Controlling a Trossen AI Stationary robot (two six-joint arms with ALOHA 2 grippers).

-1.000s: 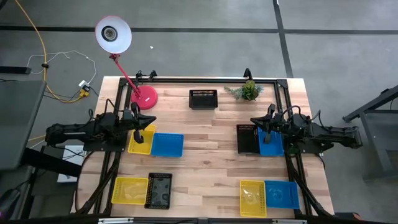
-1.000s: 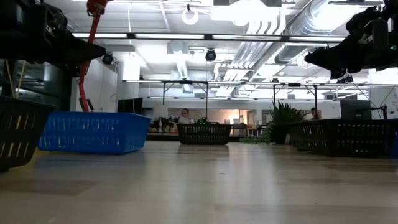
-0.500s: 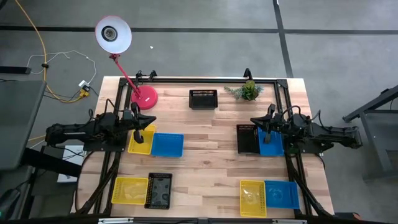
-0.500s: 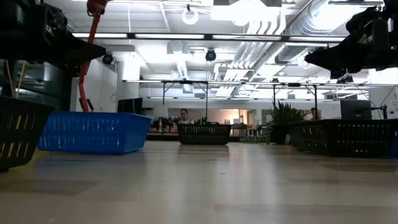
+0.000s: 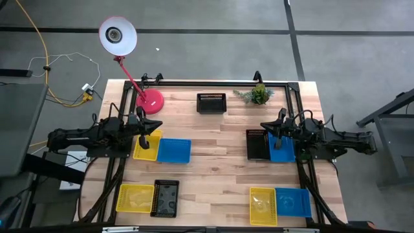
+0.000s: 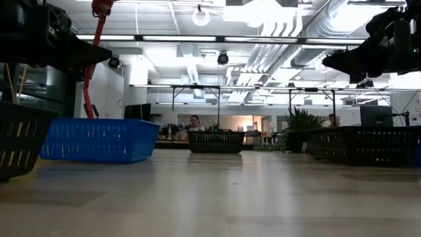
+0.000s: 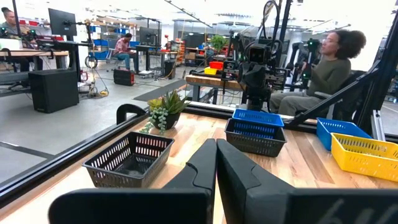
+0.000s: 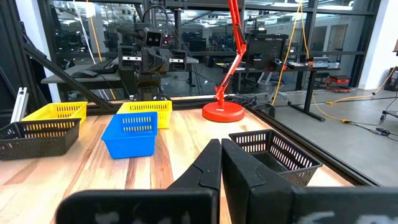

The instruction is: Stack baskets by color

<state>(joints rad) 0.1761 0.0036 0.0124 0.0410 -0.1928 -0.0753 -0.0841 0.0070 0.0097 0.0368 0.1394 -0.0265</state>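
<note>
Between side baskets (image 5: 174, 150), bare table (image 5: 220, 162).

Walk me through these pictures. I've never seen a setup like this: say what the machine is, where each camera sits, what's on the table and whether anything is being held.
Two dark robot arms work at a wooden table. One picture looks straight down from above, one looks level across the tabletop, and two come from cameras on the arms' wrists.

From above, the left gripper hangs over a yellow basket beside a blue basket. The right gripper hangs over a black basket and another blue basket. Both grippers are shut and hold nothing.

More baskets sit near the front edge and one black one at the back. A red lamp and a small plant also stand there. Nothing is stacked yet.
</note>
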